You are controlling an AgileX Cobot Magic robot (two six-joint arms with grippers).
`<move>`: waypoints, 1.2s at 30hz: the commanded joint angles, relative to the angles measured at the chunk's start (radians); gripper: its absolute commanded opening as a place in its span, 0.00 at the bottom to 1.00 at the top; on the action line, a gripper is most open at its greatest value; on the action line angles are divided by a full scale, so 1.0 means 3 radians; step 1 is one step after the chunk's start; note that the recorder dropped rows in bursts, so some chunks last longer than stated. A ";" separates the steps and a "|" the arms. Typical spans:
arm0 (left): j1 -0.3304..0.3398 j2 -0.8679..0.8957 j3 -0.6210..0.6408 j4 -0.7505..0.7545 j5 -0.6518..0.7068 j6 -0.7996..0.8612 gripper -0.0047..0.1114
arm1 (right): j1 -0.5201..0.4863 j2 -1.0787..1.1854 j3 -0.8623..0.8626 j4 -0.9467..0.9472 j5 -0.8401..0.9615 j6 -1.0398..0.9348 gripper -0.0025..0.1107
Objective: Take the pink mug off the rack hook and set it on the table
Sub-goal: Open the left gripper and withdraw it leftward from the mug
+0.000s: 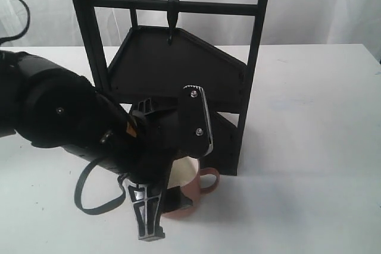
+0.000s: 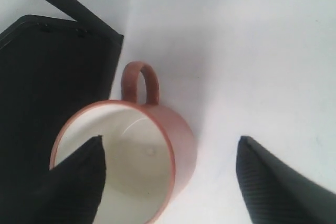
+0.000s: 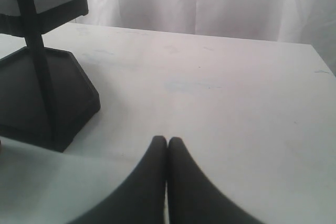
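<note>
The pink mug (image 1: 201,186) stands upright on the white table (image 1: 309,147), just in front of the black rack's base, its handle pointing right. The rack hook (image 1: 172,25) on the crossbar is bare. My left gripper (image 1: 175,176) hangs over the mug and is open. In the left wrist view the mug (image 2: 181,140) shows its cream inside. There the left gripper (image 2: 171,139) has one finger over the mug's opening and the other well outside its wall, with a wide gap. My right gripper (image 3: 167,139) is shut on nothing above bare table (image 3: 236,103).
The black rack (image 1: 178,75) with angular shelves and tall posts stands behind the mug, and its base (image 2: 52,77) lies close beside it. The left arm's bulk and a looping cable (image 1: 89,197) fill the left foreground. The rack's lower shelves (image 3: 47,93) show in the right wrist view.
</note>
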 commanded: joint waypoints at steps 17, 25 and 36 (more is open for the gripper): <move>0.0003 -0.0918 0.0016 0.0340 0.0634 -0.0584 0.68 | -0.0020 -0.0021 0.0016 -0.0011 -0.0009 0.0004 0.02; 0.0003 -0.1198 0.0016 0.1213 0.1052 -0.1823 0.67 | -0.0020 -0.0021 0.0016 -0.0011 -0.0009 0.0004 0.02; 0.0003 -0.1659 0.0018 0.1614 0.1384 -0.2974 0.43 | -0.0020 -0.0021 0.0016 -0.0011 -0.0009 0.0004 0.02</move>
